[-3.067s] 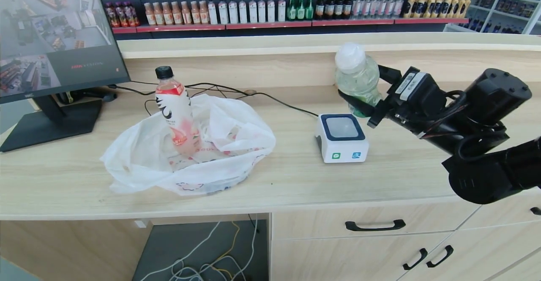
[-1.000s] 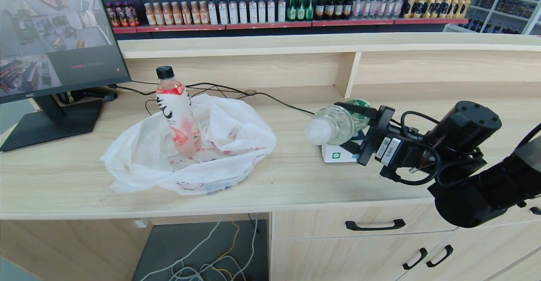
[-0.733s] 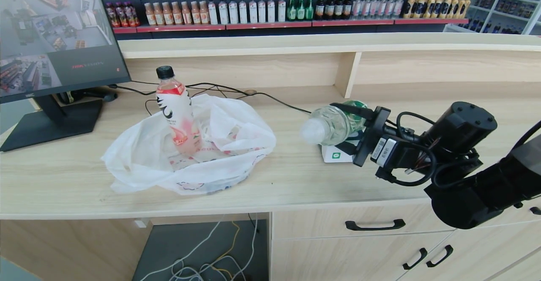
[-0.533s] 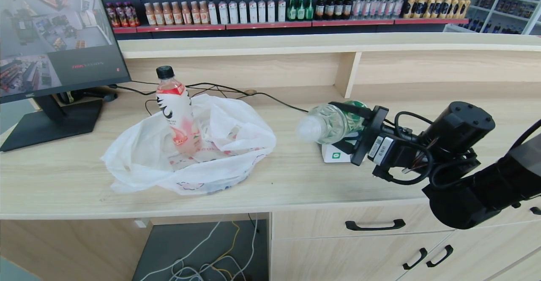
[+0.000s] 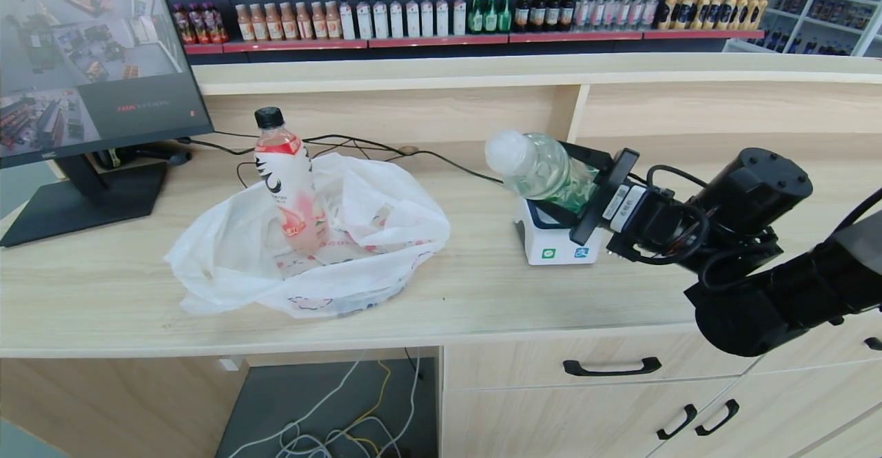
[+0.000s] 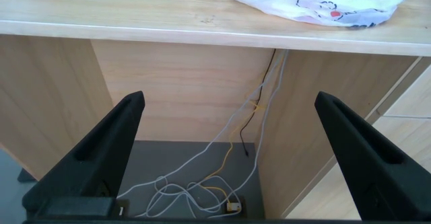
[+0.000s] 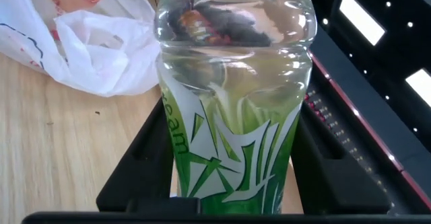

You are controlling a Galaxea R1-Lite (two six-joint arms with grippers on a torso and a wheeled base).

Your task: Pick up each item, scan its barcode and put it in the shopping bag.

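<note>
- Item in hand: clear plastic water bottle with green printed label and white cap (image 5: pixel 541 169). It is held off the counter, tilted, cap end up and toward the bag, label end directly above the scanner.
- Right gripper (image 5: pixel 561 181): its jaws pinch the bottle across the labelled lower body. The right wrist view shows one black jaw on each side of the label.
- Left gripper (image 6: pixel 229 97): its jaws are spread and hold nothing. It hangs below the counter edge, facing the open space under it.
- White box-shaped barcode scanner with dark-framed window (image 5: pixel 555 244): it sits on the light wood counter (image 5: pixel 482 293), partly covered by the bottle and gripper.
- White thin plastic shopping bag (image 5: pixel 386 224): it lies open on the counter, near the scanner on its left.
- Pink-labelled drink bottle with black cap (image 5: pixel 286 182): it stands upright inside the bag.
- Step, as I judge it: the barcode is being presented at the scanner, and bagging is not yet done.
- Next move, as I judge it: I carry the bottle left over the bag rim and lower it into the free space beside the pink-labelled bottle. The jaws should part only once it rests, and the standing bottle must not be knocked.
</note>
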